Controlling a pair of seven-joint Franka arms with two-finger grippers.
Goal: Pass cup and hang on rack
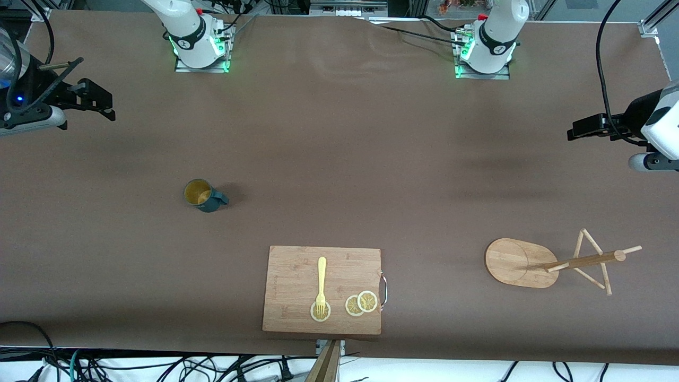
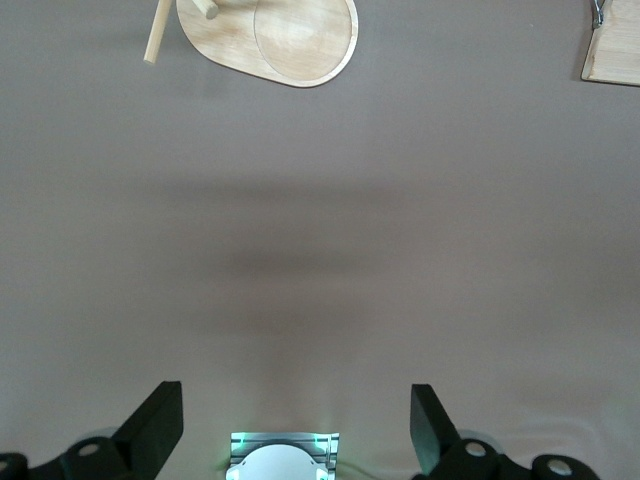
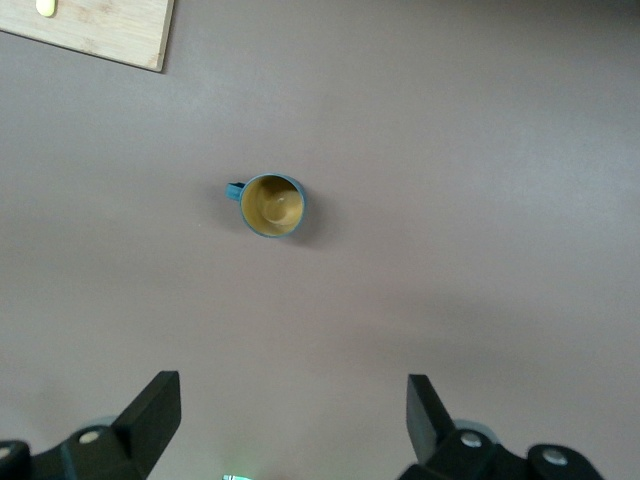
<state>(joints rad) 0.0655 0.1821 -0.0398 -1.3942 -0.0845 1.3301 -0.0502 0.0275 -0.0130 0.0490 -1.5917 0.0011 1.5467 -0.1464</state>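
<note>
Brown covering: a matte brown sheet spreads over the whole table [image 1: 339, 159], with faint ripples near the arm bases and soft shadows under both raised arms.
Room edge: loose cables and a white floor strip run along the table side nearest the front camera; metal framing and more cables sit past the 2 arm bases.
Left arm: waiting, raised at its own end of the table.
Right arm: likewise parked high at its own end.
Cutting board: a rectangular bamboo cutting board [image 1: 323, 289] with a small metal handle lies near the table edge closest to the front camera, about midway between the 2 ends.
Rack: the wooden mug tree [image 1: 522, 262] stands on its flat oval base toward the left arm's end, about as near the front camera as the board; its pole and thin pegs point toward that end in the front view.
Left gripper: the left gripper [image 2: 295, 425] hangs over bare sheet with its 2 fingers spread wide, holding nothing; the rack's base shows ahead of it.
Right gripper: the right gripper [image 3: 290, 420] hovers over bare sheet, jaws parted and empty, with the mug in sight below.
Cup: the dark teal mug [image 1: 204, 195] stands upright on the sheet toward the right arm's end, farther from the front camera than the board, ochre inside showing, handle turned toward the left arm's end.
Fork: 1 pale yellow fork [image 1: 321, 286] lies on the board, tines on a lemon slice.
Lemon slices: 3 slices [image 1: 362, 303] rest on the board, 2 of them overlapping.
</note>
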